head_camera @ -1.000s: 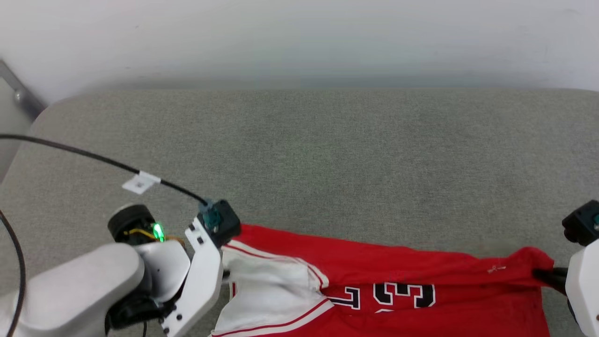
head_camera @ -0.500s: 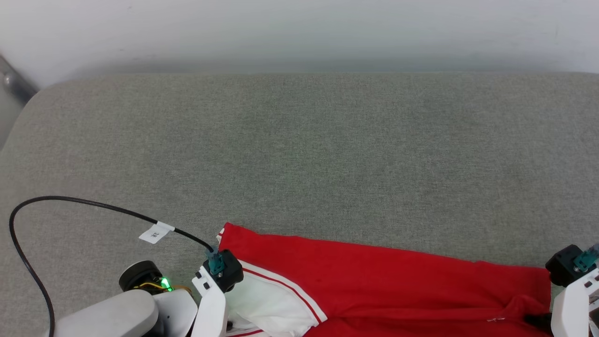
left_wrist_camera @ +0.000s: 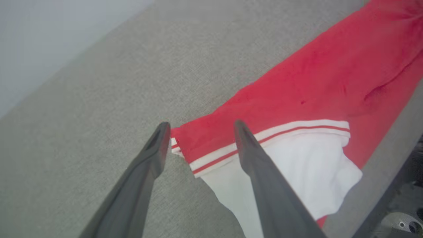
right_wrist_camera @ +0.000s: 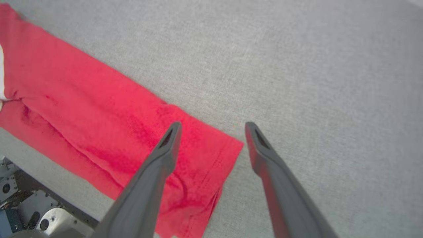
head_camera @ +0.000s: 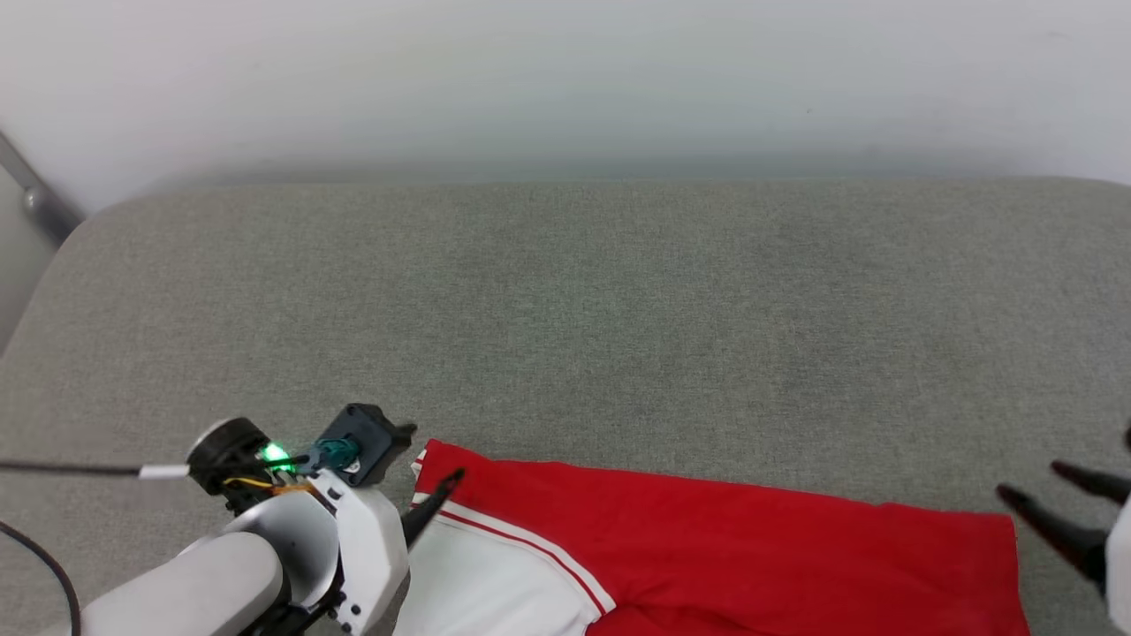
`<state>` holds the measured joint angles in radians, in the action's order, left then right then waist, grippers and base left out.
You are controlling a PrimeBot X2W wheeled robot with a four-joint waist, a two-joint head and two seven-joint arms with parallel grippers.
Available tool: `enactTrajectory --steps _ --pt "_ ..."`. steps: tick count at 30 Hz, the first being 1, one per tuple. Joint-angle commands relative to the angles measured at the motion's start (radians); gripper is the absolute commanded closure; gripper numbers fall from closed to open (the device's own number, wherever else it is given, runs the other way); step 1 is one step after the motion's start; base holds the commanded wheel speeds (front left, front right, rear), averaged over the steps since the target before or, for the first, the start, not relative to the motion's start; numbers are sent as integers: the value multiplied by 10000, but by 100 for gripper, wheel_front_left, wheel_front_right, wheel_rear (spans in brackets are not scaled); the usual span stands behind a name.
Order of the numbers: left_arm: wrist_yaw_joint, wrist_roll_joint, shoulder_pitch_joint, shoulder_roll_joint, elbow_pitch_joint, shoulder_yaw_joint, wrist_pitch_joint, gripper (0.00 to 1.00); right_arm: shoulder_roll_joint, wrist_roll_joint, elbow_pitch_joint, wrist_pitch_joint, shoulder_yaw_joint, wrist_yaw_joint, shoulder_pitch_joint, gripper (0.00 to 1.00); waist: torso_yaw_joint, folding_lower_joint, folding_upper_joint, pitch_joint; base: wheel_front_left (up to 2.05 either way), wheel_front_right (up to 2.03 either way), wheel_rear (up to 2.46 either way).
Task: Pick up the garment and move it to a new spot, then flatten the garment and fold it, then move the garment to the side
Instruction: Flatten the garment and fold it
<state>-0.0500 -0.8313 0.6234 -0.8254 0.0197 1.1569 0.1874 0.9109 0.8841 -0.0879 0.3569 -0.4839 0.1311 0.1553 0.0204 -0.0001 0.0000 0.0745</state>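
Left pincer, right pincer sprung apart, garment released

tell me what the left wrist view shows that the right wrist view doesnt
Left wrist view: the white sleeve with its red-and-white stripe trim, and the left claw open over that corner. Right wrist view: the plain red hem corner, with the right claw open astride its edge. Both: the red garment lying on the grey surface, held by neither claw.
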Motion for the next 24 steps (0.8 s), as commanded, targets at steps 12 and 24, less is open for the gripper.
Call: enactTrajectory --steps 12,24 --pt "-3718 1387 -1549 1161 908 -1720 -4412 0 -1445 186 -468 -415 3089 -8 -2401 0 158 1 0 333 0 0 0" --pt "-5094 3436 -3441 2569 -162 -4854 -4531 0 -2770 584 -1118 39 3484 -8 -2936 0 416 1 0 805 0 0 0"
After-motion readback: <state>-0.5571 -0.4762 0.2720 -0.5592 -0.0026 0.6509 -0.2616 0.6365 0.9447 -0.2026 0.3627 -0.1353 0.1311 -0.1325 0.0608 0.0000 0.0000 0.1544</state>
